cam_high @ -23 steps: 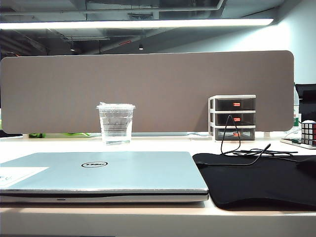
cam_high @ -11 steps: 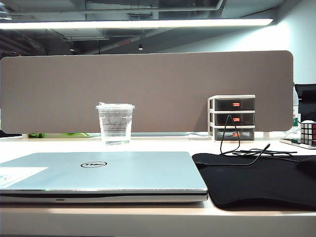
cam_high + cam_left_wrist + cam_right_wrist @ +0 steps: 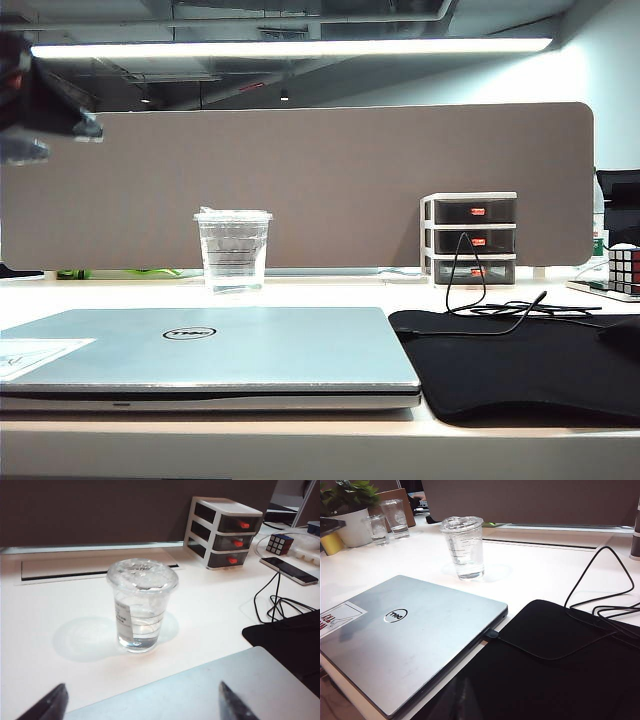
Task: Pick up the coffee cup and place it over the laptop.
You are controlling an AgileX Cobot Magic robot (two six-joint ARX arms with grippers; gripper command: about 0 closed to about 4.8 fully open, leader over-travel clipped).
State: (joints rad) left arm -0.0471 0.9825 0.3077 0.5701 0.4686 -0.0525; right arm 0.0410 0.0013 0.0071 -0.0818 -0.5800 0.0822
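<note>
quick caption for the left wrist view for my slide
Open left gripper hovering above the laptop, facing the sealed coffee cup standing on the white desk.

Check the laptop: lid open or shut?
Shut. The laptop lies flat, lid down with the logo facing up, nothing on it.

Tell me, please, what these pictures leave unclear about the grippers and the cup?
- Left gripper: the left wrist view's edge cuts off all but two fingertips, set wide apart; blurred in the exterior view.
- Right gripper: only its blurred, shut fingertips show in the right wrist view.
- Cup: label print too small to read in any view.
- Laptop: the exterior view's edge cuts off its sticker.
</note>
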